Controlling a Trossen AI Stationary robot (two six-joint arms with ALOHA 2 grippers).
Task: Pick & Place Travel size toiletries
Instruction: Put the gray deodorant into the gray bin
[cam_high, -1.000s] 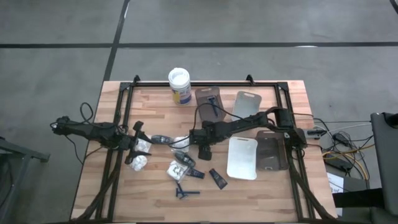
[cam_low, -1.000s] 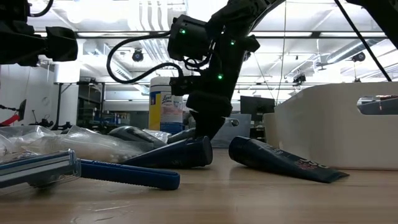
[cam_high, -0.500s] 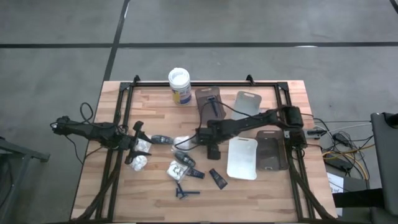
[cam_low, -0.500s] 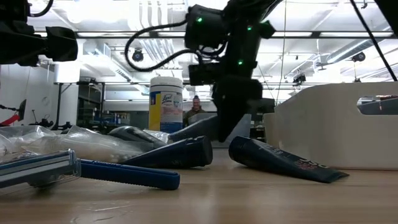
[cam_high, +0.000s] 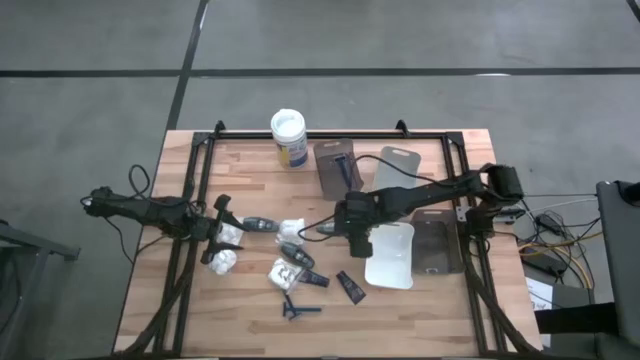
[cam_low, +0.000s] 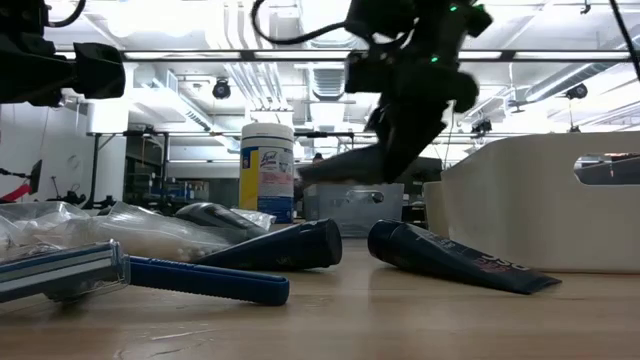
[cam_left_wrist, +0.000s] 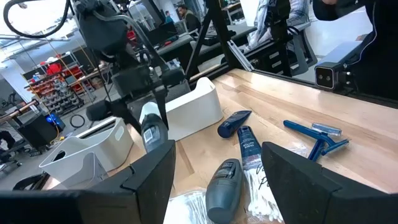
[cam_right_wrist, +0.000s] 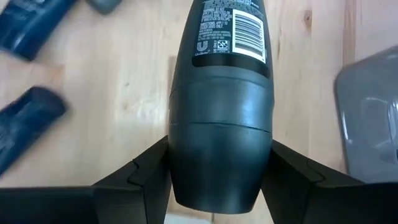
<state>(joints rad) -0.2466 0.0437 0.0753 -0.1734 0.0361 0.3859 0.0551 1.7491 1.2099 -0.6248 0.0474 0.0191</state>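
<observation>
Three dark grey bottles: one dark grey bottle (cam_right_wrist: 221, 93) clamped in the right gripper (cam_high: 340, 226), two (cam_high: 258, 223) out past its tip. Three blue razors (cam_high: 298, 308) and two black tubes (cam_high: 350, 287). White packets (cam_high: 283, 272) – at least three. Four trays (cam_high: 390, 262) beside the gripper, and one tub (cam_high: 288, 135).

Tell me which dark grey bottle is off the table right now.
The dark grey oval bottle clamped in the right end effector, carried near the white tray. The other bottles lie on the wood.

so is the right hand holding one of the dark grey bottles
Yes, the right wrist view shows the dark grey bottle clamped between the right hand's two fingers, lifted above the wooden table.
</observation>
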